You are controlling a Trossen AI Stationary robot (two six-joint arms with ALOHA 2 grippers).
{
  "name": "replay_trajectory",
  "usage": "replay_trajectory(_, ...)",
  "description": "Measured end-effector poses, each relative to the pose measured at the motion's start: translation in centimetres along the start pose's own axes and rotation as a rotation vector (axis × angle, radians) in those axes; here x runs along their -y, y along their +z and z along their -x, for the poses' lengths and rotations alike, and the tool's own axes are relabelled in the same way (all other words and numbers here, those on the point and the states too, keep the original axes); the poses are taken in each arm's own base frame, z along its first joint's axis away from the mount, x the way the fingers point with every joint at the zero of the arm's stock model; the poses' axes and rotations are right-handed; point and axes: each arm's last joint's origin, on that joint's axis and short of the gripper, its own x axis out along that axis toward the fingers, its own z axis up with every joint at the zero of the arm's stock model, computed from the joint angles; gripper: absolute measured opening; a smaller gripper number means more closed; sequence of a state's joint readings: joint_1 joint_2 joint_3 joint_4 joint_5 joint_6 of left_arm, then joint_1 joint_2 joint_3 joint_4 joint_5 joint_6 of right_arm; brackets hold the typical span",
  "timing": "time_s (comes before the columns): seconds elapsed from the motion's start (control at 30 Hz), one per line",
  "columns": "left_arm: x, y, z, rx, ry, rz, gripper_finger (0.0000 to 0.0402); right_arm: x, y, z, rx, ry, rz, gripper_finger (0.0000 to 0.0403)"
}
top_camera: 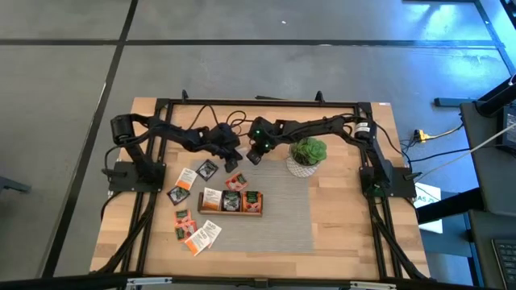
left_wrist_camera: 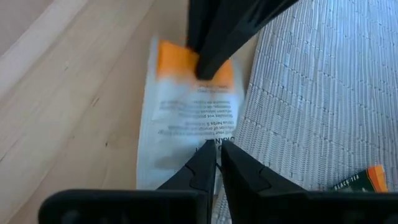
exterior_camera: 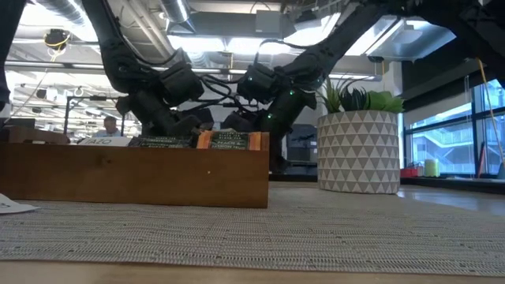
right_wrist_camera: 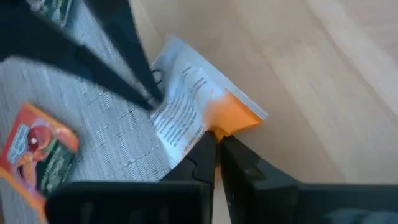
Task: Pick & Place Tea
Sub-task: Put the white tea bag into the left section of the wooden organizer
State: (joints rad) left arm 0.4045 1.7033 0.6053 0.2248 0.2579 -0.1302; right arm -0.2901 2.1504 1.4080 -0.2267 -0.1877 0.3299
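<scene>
Both arms' fingers [left_wrist_camera: 214, 163] on 1 sachet [left_wrist_camera: 186, 112].

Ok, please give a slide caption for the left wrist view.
Left gripper and right gripper both pinch one white-and-orange tea sachet.

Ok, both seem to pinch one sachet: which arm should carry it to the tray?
Probably right: left gripper pinches the sachet mid-edge, right gripper has just closed on its orange corner to take it over.
</scene>
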Motion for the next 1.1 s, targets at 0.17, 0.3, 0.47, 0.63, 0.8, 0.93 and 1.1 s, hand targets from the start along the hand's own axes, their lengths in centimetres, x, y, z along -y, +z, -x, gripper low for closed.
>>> replay_trajectory(0.17,0.2,1.4,3.4,0.067,0.024,-0.013,0.0023,-0.3,0.8,1.6,0.0,-0.09,0.073,0.001)
replay_trajectory(0.3,0.2,2.0,6.2,0.139,0.036,-0.001,0.0024,-0.7,1.7,3.3,0.047,-0.155,0.128,0.0006)
replay_trajectory(0.47,-0.3,1.3,8.7,0.252,0.042,0.035,0.0031,-1.4,2.5,6.4,0.105,-0.232,0.184,0.0012)
replay_trajectory(0.63,-0.5,-0.6,10.0,0.413,0.034,0.037,0.0039,-2.0,2.5,9.2,0.164,-0.331,0.235,0.001)
replay_trajectory(0.8,0.0,-2.4,10.3,0.584,-0.037,0.038,0.0047,-2.2,1.4,10.6,0.309,-0.299,0.245,0.0012)
replay_trajectory(0.93,0.8,-3.0,10.6,0.738,-0.061,-0.03,0.0052,-2.7,0.5,11.2,0.589,-0.209,0.25,0.0013)
replay_trajectory(1.1,2.0,-2.6,11.1,0.845,-0.122,-0.098,0.0063,-4.1,-0.3,11.9,0.916,-0.081,0.298,0.0013)
